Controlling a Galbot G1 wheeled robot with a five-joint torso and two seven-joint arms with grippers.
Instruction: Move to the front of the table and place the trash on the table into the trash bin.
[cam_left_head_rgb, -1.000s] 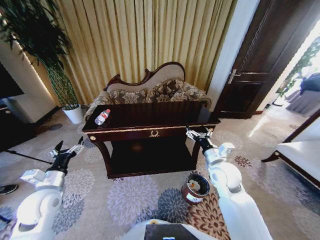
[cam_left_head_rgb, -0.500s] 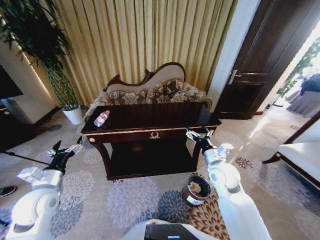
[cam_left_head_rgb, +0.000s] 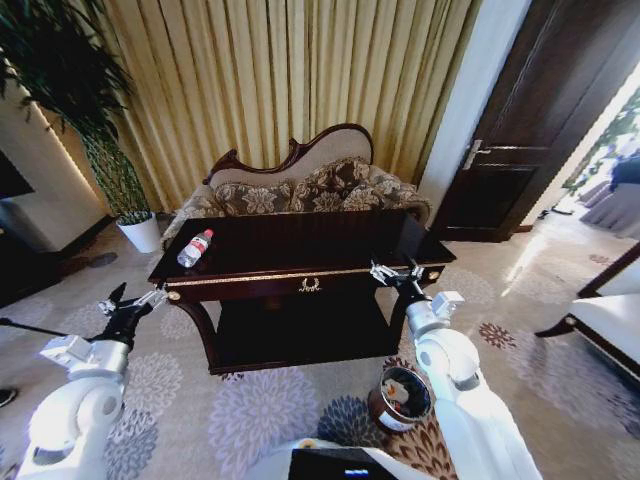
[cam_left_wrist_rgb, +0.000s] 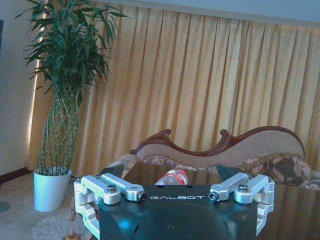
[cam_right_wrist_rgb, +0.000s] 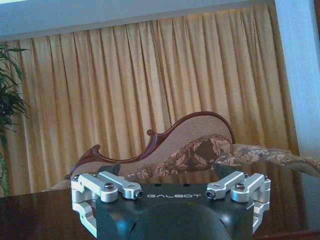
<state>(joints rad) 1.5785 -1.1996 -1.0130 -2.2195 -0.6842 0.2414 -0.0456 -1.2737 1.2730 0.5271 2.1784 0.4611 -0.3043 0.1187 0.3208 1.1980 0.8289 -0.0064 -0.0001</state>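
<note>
Grippers (cam_left_head_rgb: 133, 299) (cam_left_head_rgb: 396, 271) wide open, empty

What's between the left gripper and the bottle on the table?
Nothing visible. The left gripper hangs open beside the table's left front corner, and the bottle lies on its side near that corner with only bare tabletop around it.

Bottle (cam_left_head_rgb: 195, 248) on table (cam_left_head_rgb: 300, 262) left end, trash bin (cam_left_head_rgb: 402, 397) front right

Warm dim room, daylight glare from the right doorway, glossy table (cam_left_head_rgb: 300, 250) reflections, wide-angle edge bending
</note>
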